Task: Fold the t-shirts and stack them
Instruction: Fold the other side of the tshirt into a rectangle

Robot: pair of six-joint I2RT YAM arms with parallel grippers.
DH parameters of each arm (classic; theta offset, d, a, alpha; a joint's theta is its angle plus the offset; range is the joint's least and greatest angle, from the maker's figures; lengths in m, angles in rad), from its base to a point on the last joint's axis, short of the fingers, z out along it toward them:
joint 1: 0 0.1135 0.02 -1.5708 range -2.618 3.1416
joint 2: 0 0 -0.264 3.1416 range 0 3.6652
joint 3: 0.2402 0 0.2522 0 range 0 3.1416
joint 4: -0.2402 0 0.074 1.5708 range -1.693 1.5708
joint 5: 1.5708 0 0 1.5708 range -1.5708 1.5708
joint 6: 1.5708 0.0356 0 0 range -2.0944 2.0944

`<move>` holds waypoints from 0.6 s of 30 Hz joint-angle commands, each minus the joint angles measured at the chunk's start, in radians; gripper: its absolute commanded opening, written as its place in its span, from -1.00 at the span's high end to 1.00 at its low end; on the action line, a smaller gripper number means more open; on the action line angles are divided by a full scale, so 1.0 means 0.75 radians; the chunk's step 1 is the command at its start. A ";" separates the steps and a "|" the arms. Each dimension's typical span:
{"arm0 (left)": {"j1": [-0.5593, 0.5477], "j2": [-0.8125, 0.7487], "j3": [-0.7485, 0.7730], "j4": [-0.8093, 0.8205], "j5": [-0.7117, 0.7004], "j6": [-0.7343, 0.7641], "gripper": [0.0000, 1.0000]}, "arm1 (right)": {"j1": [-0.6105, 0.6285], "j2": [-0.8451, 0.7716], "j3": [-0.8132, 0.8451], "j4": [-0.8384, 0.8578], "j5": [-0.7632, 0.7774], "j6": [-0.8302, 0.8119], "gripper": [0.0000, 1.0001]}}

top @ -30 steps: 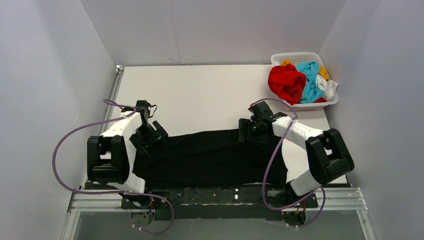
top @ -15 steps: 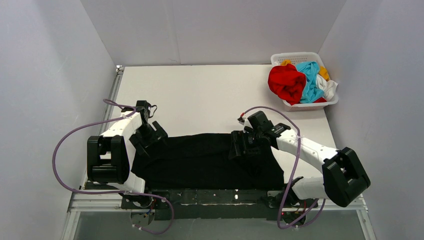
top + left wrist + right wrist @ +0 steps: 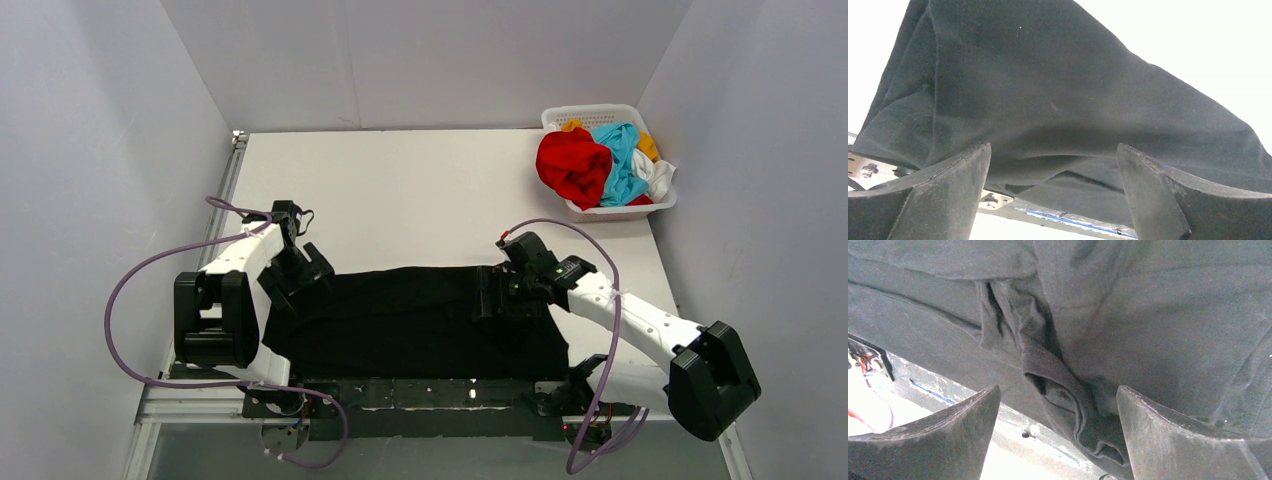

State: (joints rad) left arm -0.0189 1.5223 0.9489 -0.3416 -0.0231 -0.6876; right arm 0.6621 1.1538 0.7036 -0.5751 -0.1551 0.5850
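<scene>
- Folding the black t-shirt, judged the step in hand: spread as a wide band directly beneath both grippers, running from under the left gripper across to just past the right gripper, on the near part of the table.
- Hovering at the shirt's far left corner with the left gripper, fingers spread wide, pinching nothing, cloth just beyond the tips.
- Hovering likewise with the right gripper, fingers parted over a rumpled tuck, clamping nothing.
- Calls next, probably, for lowering onto an edge or corner on each side, closing on the cloth there and carrying it over for a fold. Needs matched height and pace from both sides, or risks dragging the band askew.
- Looks matte, soft and limp. Lies fairly smooth below the left gripper, but bunches into a rolled, doubled fold between the right fingers, perhaps a sleeve or hem; cannot tell which.
- Leaves, well beyond the right gripper and off to its right, the red t-shirt, light blue t-shirt, white t-shirt and orange-yellow t-shirt, heaped crumpled in a white plastic lattice basket, none yet folded.
</scene>
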 commanded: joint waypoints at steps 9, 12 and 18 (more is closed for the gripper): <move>0.007 -0.022 0.019 -0.189 -0.056 0.019 -0.96 | 0.188 -0.083 0.031 -0.072 0.194 0.105 -0.90; 0.007 -0.020 0.021 -0.189 -0.054 0.022 -0.96 | 0.191 -0.072 0.072 -0.089 0.294 0.078 -0.90; 0.007 -0.022 0.019 -0.185 -0.053 0.019 -0.97 | 0.214 0.001 0.129 0.006 0.273 -0.094 -0.78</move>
State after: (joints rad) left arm -0.0189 1.5223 0.9493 -0.3492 -0.0444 -0.6800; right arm 0.8043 1.1183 0.7437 -0.6258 0.0246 0.6125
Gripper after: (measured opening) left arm 0.981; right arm 0.923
